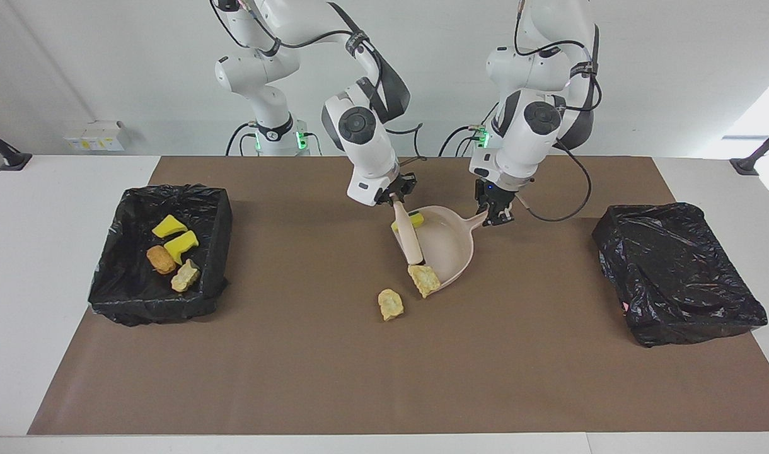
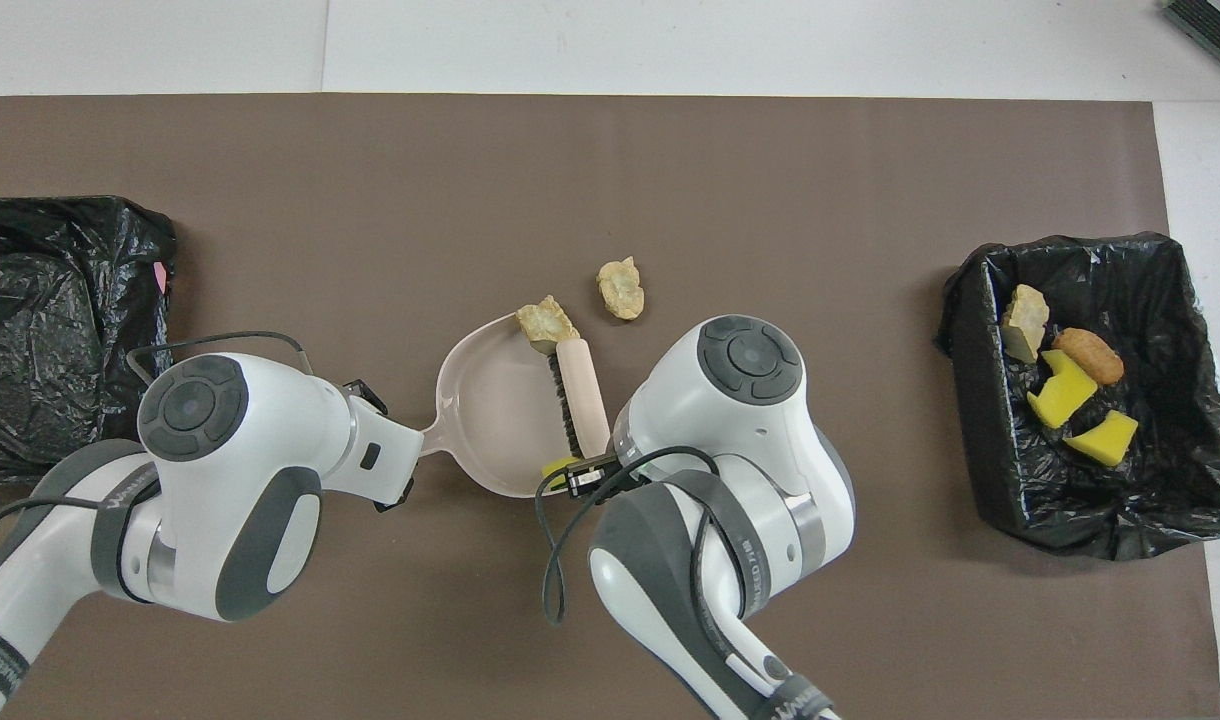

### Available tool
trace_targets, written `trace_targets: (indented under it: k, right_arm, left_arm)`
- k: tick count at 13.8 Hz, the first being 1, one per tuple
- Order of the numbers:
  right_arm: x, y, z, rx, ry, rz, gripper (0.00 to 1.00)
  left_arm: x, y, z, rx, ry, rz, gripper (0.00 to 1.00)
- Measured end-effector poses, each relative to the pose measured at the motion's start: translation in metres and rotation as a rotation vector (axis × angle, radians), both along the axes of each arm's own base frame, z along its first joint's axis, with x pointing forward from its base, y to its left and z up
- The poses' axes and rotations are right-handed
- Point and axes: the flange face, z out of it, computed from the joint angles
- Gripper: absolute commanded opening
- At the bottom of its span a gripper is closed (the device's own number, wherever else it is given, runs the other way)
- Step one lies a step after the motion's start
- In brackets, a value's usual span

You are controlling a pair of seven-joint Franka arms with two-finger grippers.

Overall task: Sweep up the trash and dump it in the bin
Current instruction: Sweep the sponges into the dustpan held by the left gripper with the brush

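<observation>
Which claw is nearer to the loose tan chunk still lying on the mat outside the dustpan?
Right. The right claw holds the brush over the dustpan, whose mouth faces the tan chunk. The left claw grips the dustpan's handle, away from the chunk.
</observation>
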Motion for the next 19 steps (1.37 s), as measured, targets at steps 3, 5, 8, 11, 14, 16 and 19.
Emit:
trace_targets:
  k: [3,5,8,11,14,16,19]
  right_arm:
    - [0.023,-0.043,0.022,-0.092,-0.038,0.015,0.0]
    - [0.032,-0.061,0.026,-0.19,-0.11,0.064,0.0]
    - [0.045,-0.072,0.027,-0.243,-0.205,0.145,0.0]
    - [0.07,-0.1,0.009,-0.282,-0.252,0.212,0.0]
    - [0.093,-0.087,-0.033,-0.289,-0.237,0.247,0.0]
    - [0.099,-0.067,-0.051,-0.286,-0.227,0.274,0.0]
    - [0.09,-0.037,-0.048,-0.274,-0.244,0.318,0.0]
  left_arm:
    - [0.008,0.012,0.002,-0.025,-0.02,0.045,0.0]
    - [0.009,0.013,0.002,-0.032,-0.022,0.054,0.0]
    - [0.011,0.017,0.002,-0.034,-0.021,0.066,0.0]
    - [0.012,0.024,-0.001,-0.032,-0.015,0.072,0.0]
    - [0.012,0.027,-0.002,-0.031,-0.011,0.085,0.0]
    - [0.011,0.027,-0.003,-0.029,-0.001,0.129,0.0]
    - [0.008,0.022,-0.004,-0.024,0.015,0.176,0.0]
